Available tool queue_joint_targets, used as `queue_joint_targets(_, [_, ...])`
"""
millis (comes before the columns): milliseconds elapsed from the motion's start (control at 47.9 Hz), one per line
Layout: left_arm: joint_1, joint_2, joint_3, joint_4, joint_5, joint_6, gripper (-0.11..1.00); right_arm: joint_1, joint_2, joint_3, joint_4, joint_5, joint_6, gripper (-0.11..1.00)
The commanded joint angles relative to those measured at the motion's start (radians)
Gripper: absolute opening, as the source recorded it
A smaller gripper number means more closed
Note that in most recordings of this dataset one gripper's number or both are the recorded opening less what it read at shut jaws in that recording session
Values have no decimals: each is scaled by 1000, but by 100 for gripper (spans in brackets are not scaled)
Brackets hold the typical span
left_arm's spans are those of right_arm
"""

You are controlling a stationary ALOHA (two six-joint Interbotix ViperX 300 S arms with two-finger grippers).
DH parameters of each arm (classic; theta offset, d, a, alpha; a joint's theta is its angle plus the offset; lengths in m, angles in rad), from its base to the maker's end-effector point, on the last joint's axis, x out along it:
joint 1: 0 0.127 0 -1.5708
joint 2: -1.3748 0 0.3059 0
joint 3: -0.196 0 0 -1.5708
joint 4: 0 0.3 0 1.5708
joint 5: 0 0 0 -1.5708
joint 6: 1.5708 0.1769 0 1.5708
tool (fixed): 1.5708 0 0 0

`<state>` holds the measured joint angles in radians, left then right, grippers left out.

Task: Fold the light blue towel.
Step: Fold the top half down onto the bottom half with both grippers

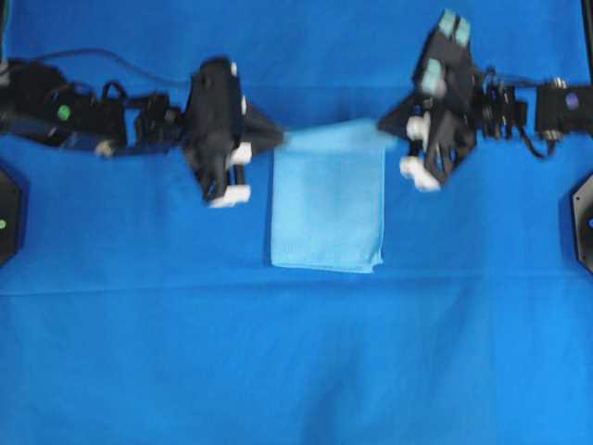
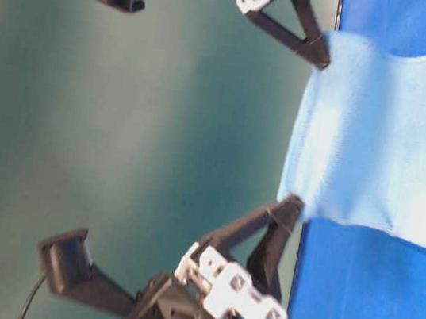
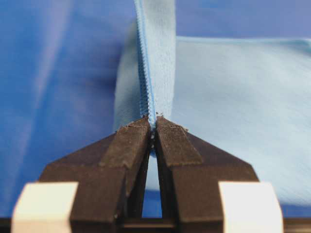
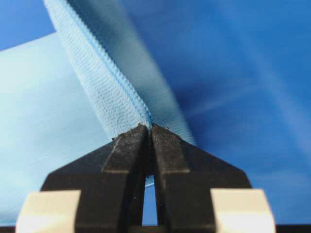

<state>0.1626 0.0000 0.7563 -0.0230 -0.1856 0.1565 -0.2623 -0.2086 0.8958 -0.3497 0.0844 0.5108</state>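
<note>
Both jaws pinch stitched hem corners of the thin light blue towel (image 1: 328, 199).

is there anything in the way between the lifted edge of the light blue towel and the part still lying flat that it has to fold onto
Nothing visible. The left hand and right hand each pinch a corner of the light blue towel, and the flat part below is bare, with only the blue backdrop around it.
</note>
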Motion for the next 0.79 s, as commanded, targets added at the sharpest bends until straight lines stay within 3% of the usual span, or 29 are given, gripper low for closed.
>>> queue_joint_targets(0, [-55,-32,20,-2,3,-21,3,49,-25,6,3,17,37,3])
queue_joint_targets(313, [-233,17,28,-3,6,-38,3,229,-5,9,3,80,124,3])
queue_joint_targets(543, [-267,98,21,-15,-37,-40,3,253,74,8,3,69,141,3])
queue_joint_targets(773, [-272,156,26,-15,-84,-66,3,261,150,5,3,-15,147,3])
